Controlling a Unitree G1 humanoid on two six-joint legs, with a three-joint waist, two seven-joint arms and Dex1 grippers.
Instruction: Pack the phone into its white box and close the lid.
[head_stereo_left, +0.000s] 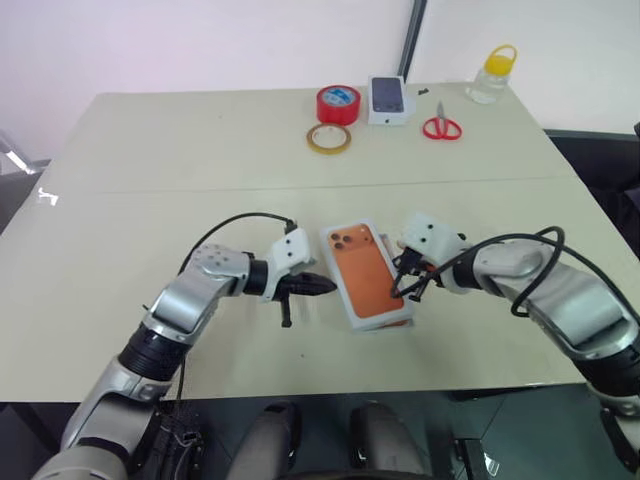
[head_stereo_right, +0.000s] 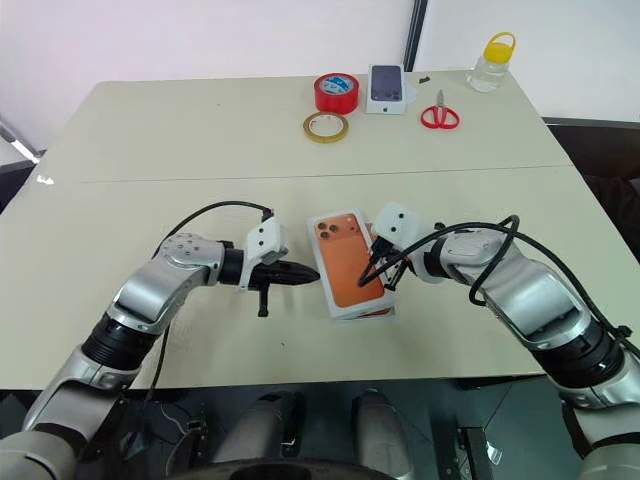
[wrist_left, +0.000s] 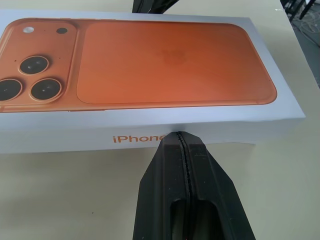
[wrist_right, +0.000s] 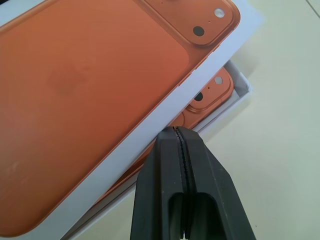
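Left jaws (wrist_left: 181, 137) pressed fully together, gripping nothing, tips against the lettered side wall of the lid (wrist_left: 150, 65). Right jaws (wrist_right: 176, 131) likewise clamped tight and empty, tips at the lid's opposite long edge. Lid printed with an orange phone picture, lying askew over the white box (wrist_right: 239, 92) rather than seated, one corner of the tray uncovered. Phone (wrist_right: 212, 92) inside that tray, its camera corner peeking out from under the lid. Near the middle of the counter (head_stereo_left: 150, 150). Far off along the back edge: tape rolls (head_stereo_left: 337, 104), a small white box (head_stereo_left: 388, 100), scissors (head_stereo_left: 441, 126), a bottle (head_stereo_left: 492, 72).
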